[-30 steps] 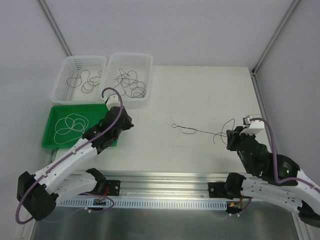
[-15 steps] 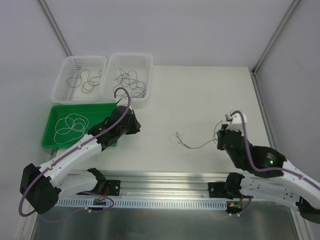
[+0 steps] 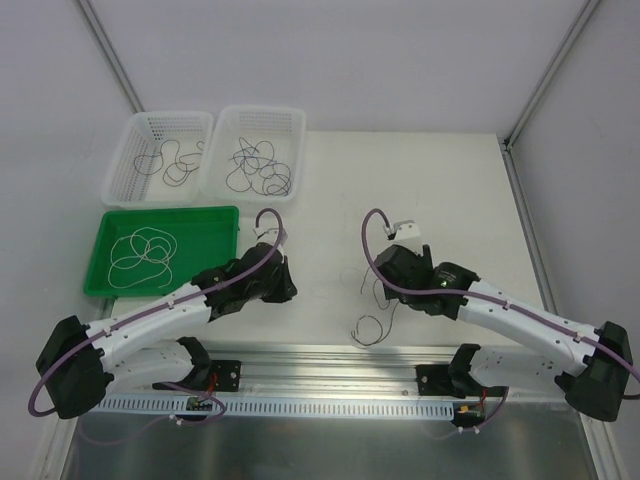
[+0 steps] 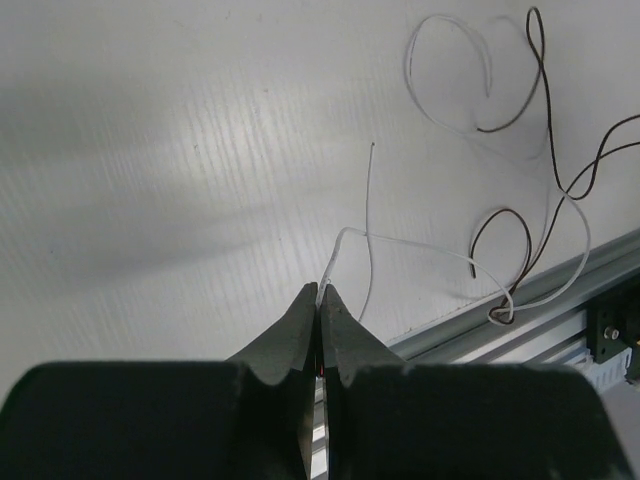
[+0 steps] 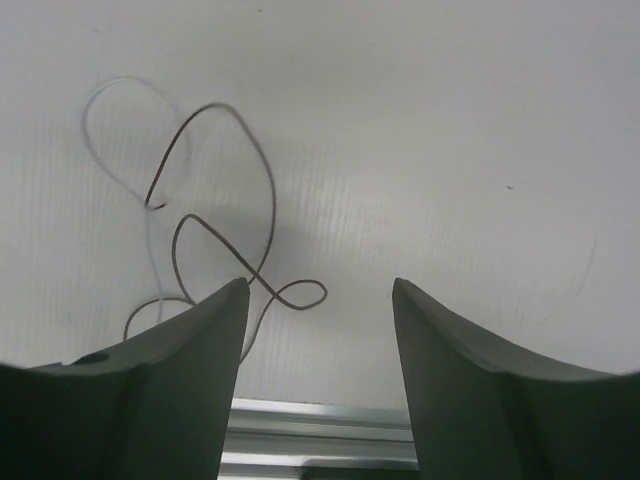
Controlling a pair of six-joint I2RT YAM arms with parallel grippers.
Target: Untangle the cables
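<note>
The cables (image 3: 371, 326) lay tangled on the desk (image 3: 420, 180) near its front edge, between our arms. Our left end effector (image 4: 320, 292) pinched the white strand (image 4: 368, 200), presumably to draw it free, while our right end effector (image 5: 319, 284) hung spread wide above the brown strand (image 5: 273, 200).

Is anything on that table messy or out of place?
Yes: a white cable and a brown cable lie snarled on the table by the front rail, outside the baskets and green tray holding the others. The left claw pinches the white one; the right claw is open.
</note>
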